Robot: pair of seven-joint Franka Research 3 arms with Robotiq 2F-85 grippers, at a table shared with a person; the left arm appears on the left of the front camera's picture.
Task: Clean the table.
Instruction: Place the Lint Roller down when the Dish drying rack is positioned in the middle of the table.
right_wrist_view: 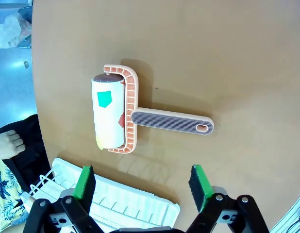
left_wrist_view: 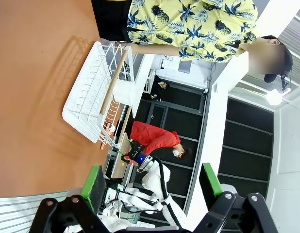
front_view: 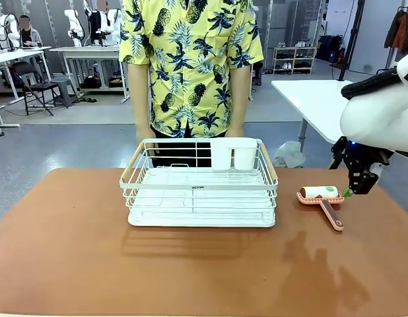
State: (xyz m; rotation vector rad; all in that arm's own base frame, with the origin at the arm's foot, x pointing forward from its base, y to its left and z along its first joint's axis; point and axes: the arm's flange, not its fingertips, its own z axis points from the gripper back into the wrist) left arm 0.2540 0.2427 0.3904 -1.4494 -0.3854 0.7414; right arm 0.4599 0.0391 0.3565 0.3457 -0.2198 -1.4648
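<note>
The reddish-brown table spreads across the front view. A lint roller with a pale roll, a peach frame and a ribbed handle lies on it at the right. My right gripper hovers just right of the roller, above the table, open and holding nothing. From its wrist I look down on the lint roller, handle pointing right, with the open right gripper above bare table. My left gripper is open and empty, high off the table.
A white wire dish rack with wooden handles and two white cups stands mid-table; a person in a yellow pineapple shirt stands right behind it. A white-topped table is at the back right. The rack's edge lies near my right fingers.
</note>
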